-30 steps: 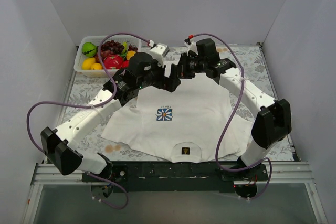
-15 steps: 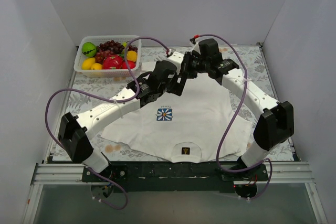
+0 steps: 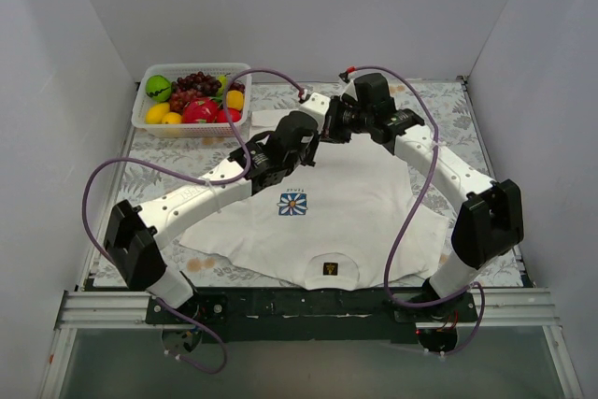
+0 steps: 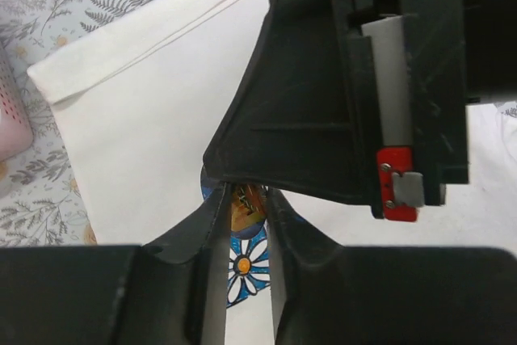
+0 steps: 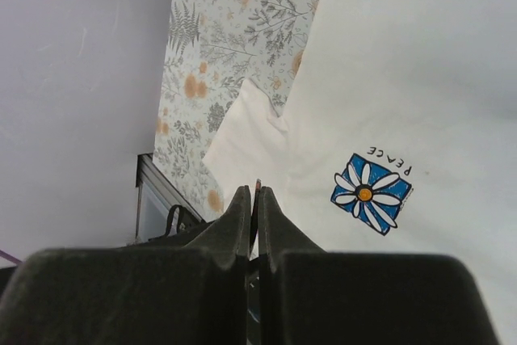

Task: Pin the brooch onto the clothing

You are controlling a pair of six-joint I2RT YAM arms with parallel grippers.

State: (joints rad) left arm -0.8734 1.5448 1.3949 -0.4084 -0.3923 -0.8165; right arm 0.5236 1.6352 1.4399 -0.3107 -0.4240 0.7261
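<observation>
At the lower middle of the left wrist view, the left gripper (image 4: 242, 209) is closing on the brooch (image 4: 245, 198) above the daisy print (image 4: 244, 267) on the T-shirt (image 4: 153, 119). The right gripper (image 5: 255, 193) is clenched nearly together, its tip beside the brooch; whether it pinches anything cannot be told

Only word I can actually read is PEACE, in small dark caps right beside the blue-and-white daisy (image 5: 371, 194) on the white shirt (image 5: 452, 78), upside down in the right wrist view. The dark neck label (image 3: 329, 269) has a goldish mark, too tiny to read.
</observation>
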